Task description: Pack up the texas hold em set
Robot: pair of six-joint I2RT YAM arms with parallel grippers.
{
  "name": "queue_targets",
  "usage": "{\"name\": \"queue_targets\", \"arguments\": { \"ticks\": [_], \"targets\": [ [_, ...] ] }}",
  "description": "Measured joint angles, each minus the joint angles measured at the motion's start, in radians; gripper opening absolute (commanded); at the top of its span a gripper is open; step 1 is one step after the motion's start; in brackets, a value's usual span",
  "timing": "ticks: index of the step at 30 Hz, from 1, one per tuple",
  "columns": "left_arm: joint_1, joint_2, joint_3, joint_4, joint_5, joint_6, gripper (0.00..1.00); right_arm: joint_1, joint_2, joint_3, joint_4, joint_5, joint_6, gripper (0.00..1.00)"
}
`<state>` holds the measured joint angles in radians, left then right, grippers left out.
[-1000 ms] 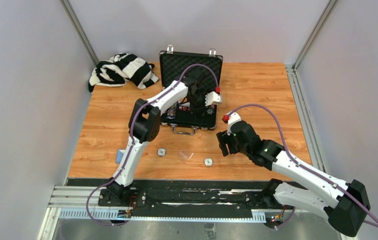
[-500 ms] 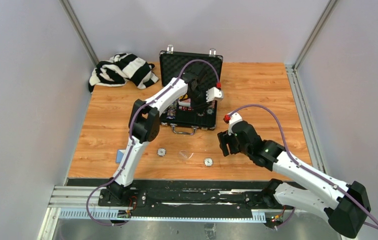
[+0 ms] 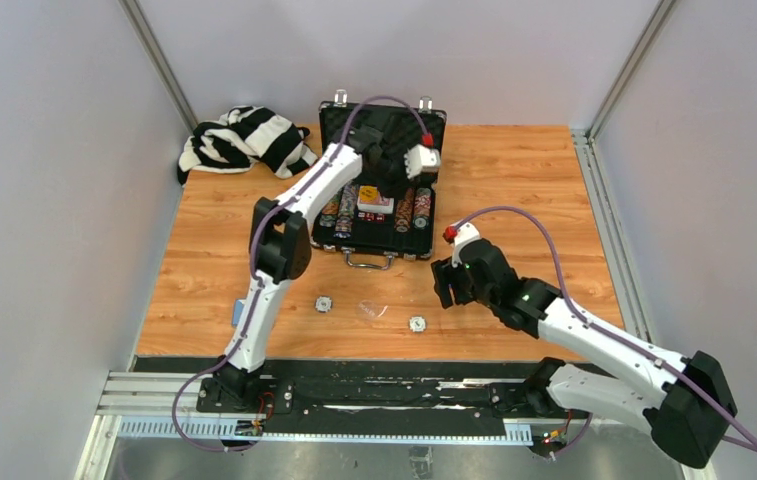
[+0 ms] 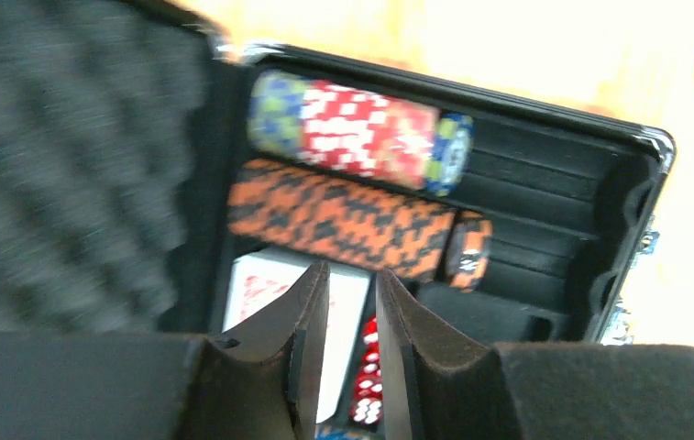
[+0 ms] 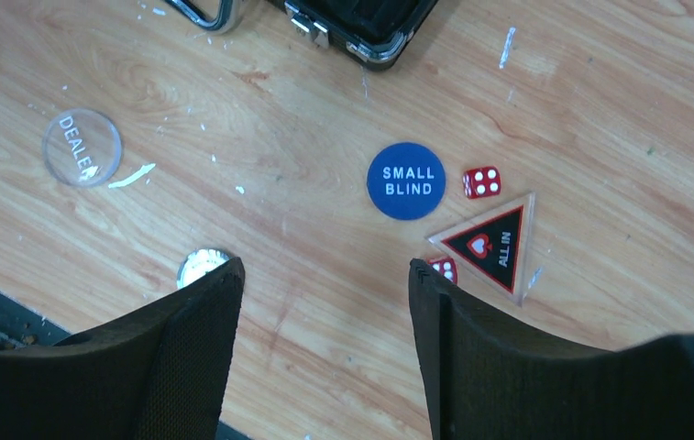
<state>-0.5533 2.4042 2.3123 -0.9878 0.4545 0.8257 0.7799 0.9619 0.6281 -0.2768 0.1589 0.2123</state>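
Over the open briefcase, at the upper middle of the top view, your left gripper points down into the tray. The case's lid stands upright at the back, which I take to be why the tray is free to reach. Poker chips lie on edge in rows along the grooves, only partly filling them. The card deck and red dice sit in the compartment beneath the fingers. Those jaws stand only a slim gap apart and grip nothing. Deck and dice show through the gap, and I cannot tell whether the tips touch anything.

Lower right of the case, your right gripper hovers over the table, where the loose pieces wait. You have the blue small blind button, a red die just beside it, and the triangular all-in marker. A second die is half hidden by a finger, and the clear dealer button lies at the left of the wrist view. Its jaws are spread wide and empty, touching nothing; wide enough, I judge, to drop over a button.
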Motion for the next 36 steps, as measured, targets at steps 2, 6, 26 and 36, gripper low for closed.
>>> {"name": "queue_targets", "arguments": {
  "ticks": [2, 6, 26, 36],
  "targets": [
    [0.036, -0.03, -0.007, 0.057, 0.029, -0.036, 0.29, -0.007, 0.033, 0.002, 0.028, -0.002, 0.0, 0.64],
    [0.127, -0.159, -0.153, 0.24, 0.129, -0.149, 0.29, -0.017, 0.156, 0.039, 0.075, -0.016, -0.002, 0.63],
    [0.133, -1.198, -1.468, 1.247, -0.552, -0.843, 0.47, -0.063, 0.614, 0.41, 0.168, -0.184, 0.005, 0.09],
    [0.111, -1.452, -1.762, 1.292, -0.631, -0.981, 0.47, -0.149, 0.892, 0.64, 0.138, -0.197, 0.005, 0.01]
  ]
}}
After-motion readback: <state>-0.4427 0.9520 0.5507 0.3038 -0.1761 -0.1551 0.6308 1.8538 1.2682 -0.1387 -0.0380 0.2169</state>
